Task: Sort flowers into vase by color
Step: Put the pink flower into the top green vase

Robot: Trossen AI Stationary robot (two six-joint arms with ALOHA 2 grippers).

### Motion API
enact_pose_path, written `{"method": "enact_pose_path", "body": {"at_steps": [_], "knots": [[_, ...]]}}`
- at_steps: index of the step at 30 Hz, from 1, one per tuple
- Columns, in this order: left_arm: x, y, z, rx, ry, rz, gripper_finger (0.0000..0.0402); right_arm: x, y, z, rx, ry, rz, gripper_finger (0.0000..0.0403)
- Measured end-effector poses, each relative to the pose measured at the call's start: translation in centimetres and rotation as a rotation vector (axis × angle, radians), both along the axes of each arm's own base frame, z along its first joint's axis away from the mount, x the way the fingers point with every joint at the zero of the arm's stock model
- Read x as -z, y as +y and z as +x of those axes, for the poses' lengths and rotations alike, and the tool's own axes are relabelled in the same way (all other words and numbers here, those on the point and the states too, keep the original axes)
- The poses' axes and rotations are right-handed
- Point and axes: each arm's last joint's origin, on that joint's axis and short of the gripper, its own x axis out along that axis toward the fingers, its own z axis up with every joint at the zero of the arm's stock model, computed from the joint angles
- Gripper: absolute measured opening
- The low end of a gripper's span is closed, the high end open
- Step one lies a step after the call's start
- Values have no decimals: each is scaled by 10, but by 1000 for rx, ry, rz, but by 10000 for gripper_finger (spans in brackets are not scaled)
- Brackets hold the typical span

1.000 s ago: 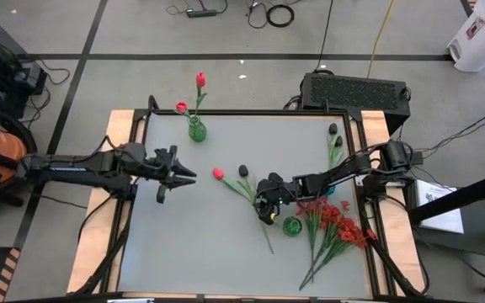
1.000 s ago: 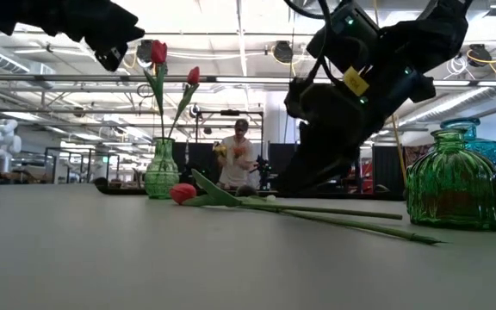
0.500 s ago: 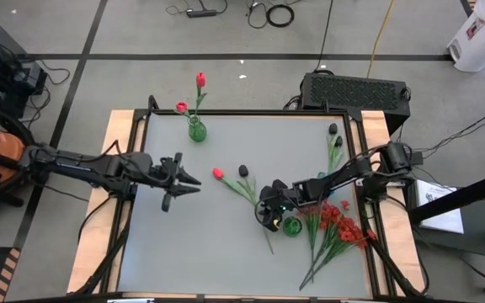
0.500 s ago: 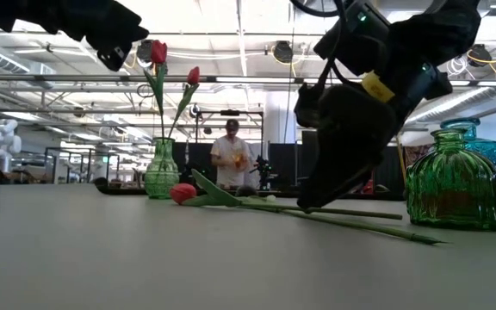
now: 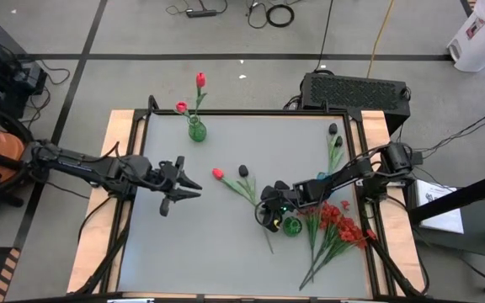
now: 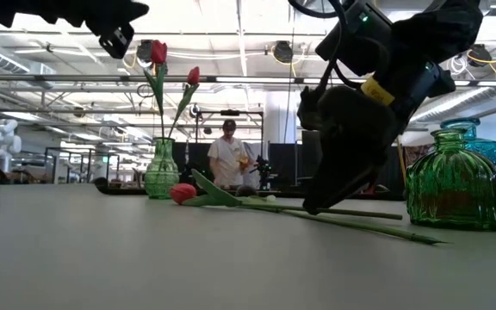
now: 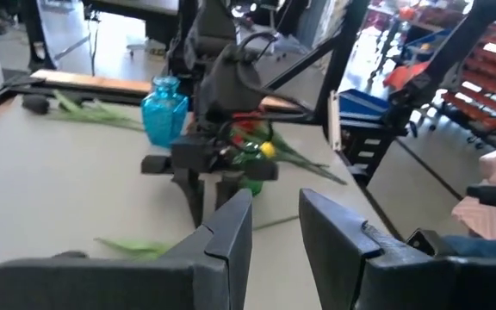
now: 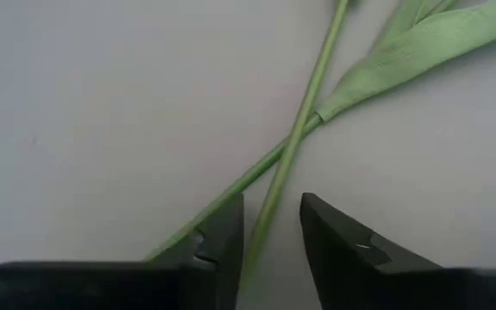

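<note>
Right gripper (image 5: 268, 220), fingers spread, is lowered near the table's middle so its fingers straddle 1 of 2 crossed green stems (image 8: 293, 146) of a red tulip (image 5: 217, 173) and a black tulip (image 5: 243, 170), likely to pinch it. A green vase (image 5: 291, 225) stands just beside it. Left gripper (image 5: 188, 183) hovers spread near the table's left edge.

Grey table (image 5: 183, 244) with green vases (image 5: 196, 130), loose tulips (image 5: 234, 181), red blossom bunch (image 5: 335, 227).
</note>
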Motion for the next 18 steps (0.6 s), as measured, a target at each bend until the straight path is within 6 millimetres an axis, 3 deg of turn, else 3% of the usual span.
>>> {"method": "enact_pose_path", "body": {"at_steps": [11, 18], "knots": [[-2, -4, 0, 24, -24, -4, 105, 1, 0, -1, -14, 14, 18, 8], [-2, -4, -1, 24, -23, -4, 105, 1, 1, -1, -27, 15, 24, 3]]}}
